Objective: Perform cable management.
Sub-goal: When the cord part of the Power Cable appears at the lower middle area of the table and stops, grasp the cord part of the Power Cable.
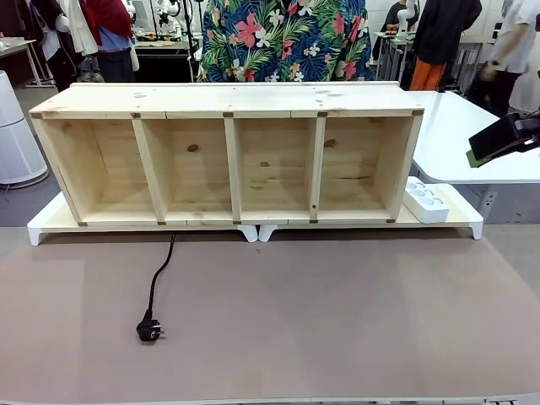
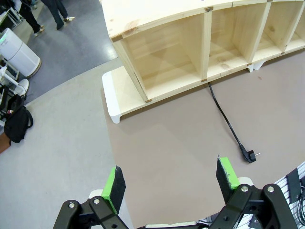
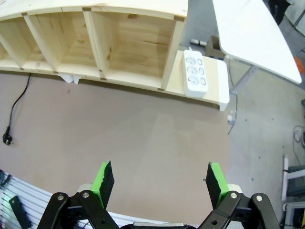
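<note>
Left pincer (image 2: pixel 170 183) and right pincer (image 3: pixel 159 183) both gape apart; we should pinch the cable (image 1: pixel 153 291) near its plug (image 1: pixel 149 330), before the shelf (image 1: pixel 228 99).

Black cable (image 1: pixel 158 278), glossy, with a black plug (image 1: pixel 149 330), lower left of the frame, on a dull taupe counter (image 1: pixel 354 321). Shelf (image 1: pixel 228 101) is pale pine, brown knots dotted through the grain, on a white base (image 1: pixel 40 229). White power strip (image 1: pixel 424 201) at right. Top centre, a shirt (image 1: pixel 287 38): navy, pink-red flowers, green leaves. Bright green pads (image 2: pixel 114 185) on black fingers (image 2: pixel 93 212).
</note>
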You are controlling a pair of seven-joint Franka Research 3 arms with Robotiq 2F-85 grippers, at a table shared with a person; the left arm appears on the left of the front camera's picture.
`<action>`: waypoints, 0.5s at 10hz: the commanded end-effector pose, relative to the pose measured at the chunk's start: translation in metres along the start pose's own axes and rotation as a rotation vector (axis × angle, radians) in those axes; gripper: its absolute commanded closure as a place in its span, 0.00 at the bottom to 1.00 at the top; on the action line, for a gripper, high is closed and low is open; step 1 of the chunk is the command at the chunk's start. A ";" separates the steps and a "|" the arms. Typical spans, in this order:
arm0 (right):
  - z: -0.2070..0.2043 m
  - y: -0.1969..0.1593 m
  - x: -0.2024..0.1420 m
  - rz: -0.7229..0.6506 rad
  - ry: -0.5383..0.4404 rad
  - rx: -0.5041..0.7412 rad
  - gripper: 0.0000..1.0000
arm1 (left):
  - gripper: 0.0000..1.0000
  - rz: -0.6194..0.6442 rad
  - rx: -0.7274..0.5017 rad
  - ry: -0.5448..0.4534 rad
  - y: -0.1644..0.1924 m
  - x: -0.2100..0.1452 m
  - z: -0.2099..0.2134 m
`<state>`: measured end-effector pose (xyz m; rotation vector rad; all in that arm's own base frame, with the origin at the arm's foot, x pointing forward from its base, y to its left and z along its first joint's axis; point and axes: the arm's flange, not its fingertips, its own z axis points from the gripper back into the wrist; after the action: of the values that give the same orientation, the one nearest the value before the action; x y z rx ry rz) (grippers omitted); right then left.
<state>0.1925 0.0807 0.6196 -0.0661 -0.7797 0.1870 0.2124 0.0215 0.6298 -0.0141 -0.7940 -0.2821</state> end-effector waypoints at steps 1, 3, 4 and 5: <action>0.000 -0.001 0.000 -0.001 0.001 -0.002 0.00 | 0.00 0.004 0.001 -0.001 0.001 0.000 0.000; 0.000 -0.001 0.000 -0.001 0.001 -0.002 0.00 | 0.00 0.004 0.001 -0.001 0.001 0.000 0.000; 0.000 -0.001 0.000 -0.001 0.001 -0.002 0.00 | 0.00 0.004 0.001 -0.001 0.001 0.000 0.000; 0.000 -0.001 0.000 -0.001 0.001 -0.002 0.00 | 0.00 0.004 0.001 -0.001 0.001 0.000 0.000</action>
<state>0.1925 0.0807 0.6196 -0.0661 -0.7797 0.1870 0.2124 0.0215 0.6298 -0.0141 -0.7940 -0.2821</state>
